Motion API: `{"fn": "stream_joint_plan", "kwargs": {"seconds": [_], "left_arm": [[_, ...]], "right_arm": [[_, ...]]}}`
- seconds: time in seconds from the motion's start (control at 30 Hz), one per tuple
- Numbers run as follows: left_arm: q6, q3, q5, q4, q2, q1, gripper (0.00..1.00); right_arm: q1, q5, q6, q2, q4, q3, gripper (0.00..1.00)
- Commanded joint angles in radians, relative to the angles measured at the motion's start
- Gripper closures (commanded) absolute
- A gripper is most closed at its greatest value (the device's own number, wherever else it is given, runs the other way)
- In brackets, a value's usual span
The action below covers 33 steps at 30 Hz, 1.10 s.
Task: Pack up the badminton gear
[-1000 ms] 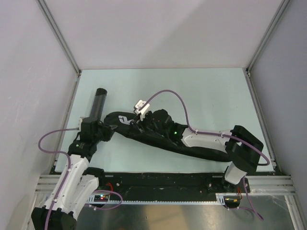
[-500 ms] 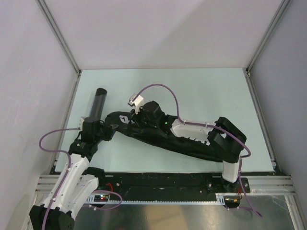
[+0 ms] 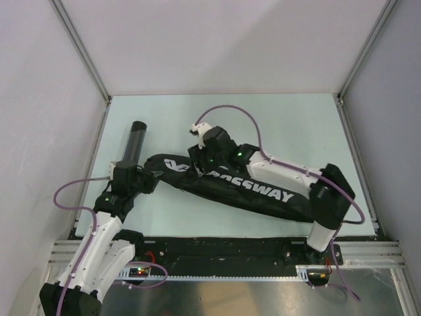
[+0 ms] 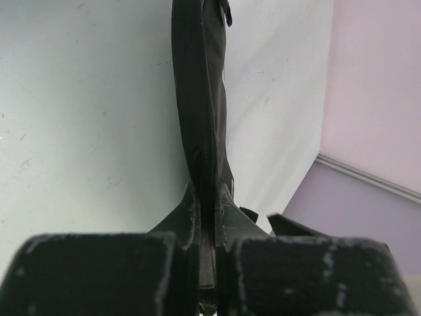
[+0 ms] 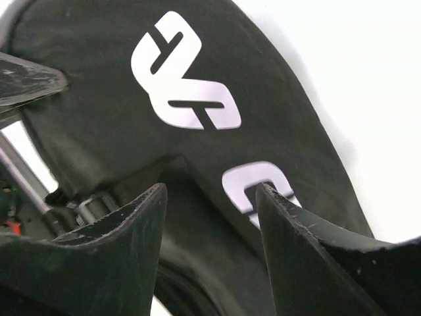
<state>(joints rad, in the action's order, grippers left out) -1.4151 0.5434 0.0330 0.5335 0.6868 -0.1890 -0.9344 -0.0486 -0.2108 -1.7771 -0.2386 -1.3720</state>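
Observation:
The long black racket bag (image 3: 263,194) with white "CROSSWAY" lettering lies slanted across the table. My left gripper (image 3: 152,176) is shut on the bag's left end, and in the left wrist view the thin black fabric edge (image 4: 200,99) runs away from the pinched left gripper (image 4: 209,212). My right gripper (image 3: 199,168) hovers open just over the bag by its logo. The right wrist view shows the right gripper (image 5: 210,201) astride the black cloth and the white logo (image 5: 184,85). A thin silver table rail shows beyond the bag's edge. A black tube (image 3: 136,141) lies at the left.
The pale green table (image 3: 283,125) is boxed in by white walls with metal posts (image 3: 79,49) at the back corners. A black rail (image 3: 223,247) runs along the near edge between the arm bases. Purple cables (image 3: 230,112) loop above the right arm.
The right gripper has opened and shifted a little right along the bag, uncovering the lettering. The right elbow has swung outward. The left arm has kept its grip and place.

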Motion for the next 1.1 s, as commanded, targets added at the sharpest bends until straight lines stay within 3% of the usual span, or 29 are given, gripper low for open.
{"fn": "stream_joint_plan", "kwargs": {"seconds": [0.0, 0.23, 0.4, 0.53, 0.73, 1.07], "left_arm": [[-0.042, 0.052, -0.008, 0.011, -0.002, -0.009, 1.00], [-0.073, 0.058, -0.014, 0.011, -0.011, -0.009, 1.00], [-0.089, 0.059, -0.025, 0.011, -0.007, -0.009, 1.00], [-0.094, 0.060, -0.064, 0.010, 0.002, -0.009, 1.00], [-0.116, 0.073, -0.089, 0.011, -0.010, -0.009, 1.00], [-0.148, 0.073, -0.124, 0.012, -0.021, -0.009, 1.00]], "right_arm": [[0.011, -0.020, -0.107, 0.148, -0.184, -0.021, 0.38], [-0.033, -0.030, -0.225, 0.308, -0.153, 0.081, 0.40], [-0.085, -0.087, -0.403, 0.404, 0.066, 0.251, 0.43], [-0.151, -0.034, -0.488, 0.438, 0.221, 0.365, 0.44], [-0.233, 0.088, -0.550, 0.374, 0.347, 0.408, 0.44], [-0.254, 0.262, -0.627, 0.238, 0.513, 0.403, 0.45]]}}
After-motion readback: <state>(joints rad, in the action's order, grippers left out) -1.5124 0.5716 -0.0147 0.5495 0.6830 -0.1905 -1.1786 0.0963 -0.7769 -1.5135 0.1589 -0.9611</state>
